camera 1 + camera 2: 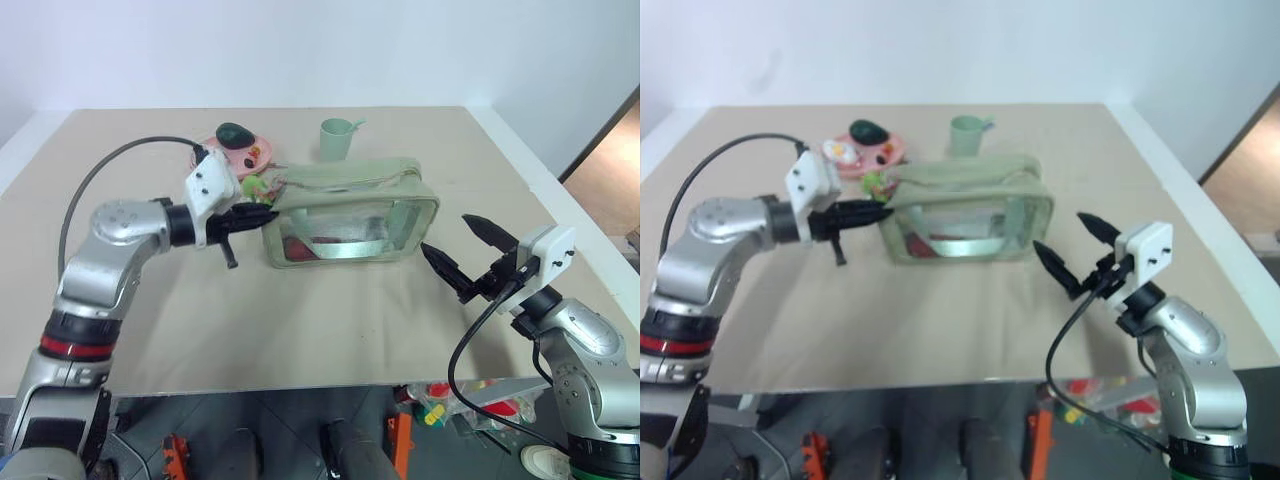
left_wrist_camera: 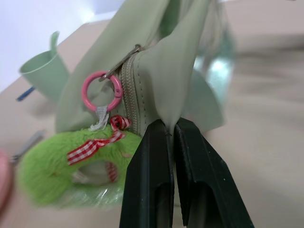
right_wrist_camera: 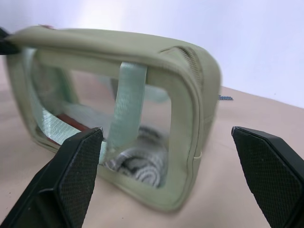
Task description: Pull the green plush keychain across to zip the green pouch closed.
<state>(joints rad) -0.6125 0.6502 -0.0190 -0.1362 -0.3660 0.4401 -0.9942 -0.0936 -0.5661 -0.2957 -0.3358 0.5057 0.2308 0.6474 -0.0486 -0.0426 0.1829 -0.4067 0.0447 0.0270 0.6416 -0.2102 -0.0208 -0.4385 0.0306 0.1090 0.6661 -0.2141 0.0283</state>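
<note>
While the green pouch (image 1: 350, 212) sits upright near the middle of the bench (image 1: 300, 330), the left end effector (image 1: 262, 213) is pinched tight on a fold of the pouch's fabric at its left end, just beside the zipper's end. Green plush keychain (image 2: 71, 171) hangs free from a pink ring (image 2: 101, 91) at that same end, touching the pouch, just beside the clamped fingers (image 2: 190, 180); a red-checked ribbon crosses its fuzz. Right end effector (image 1: 470, 258) hovers off the pouch's right end, spread wide, holding nothing, apart from the bag. Clear side panel shows a strap and red and white-grey items inside. Behind the pouch: a pale green cup (image 1: 337, 138), and a pink plate (image 1: 240, 150) carrying a dark green toy.
</note>
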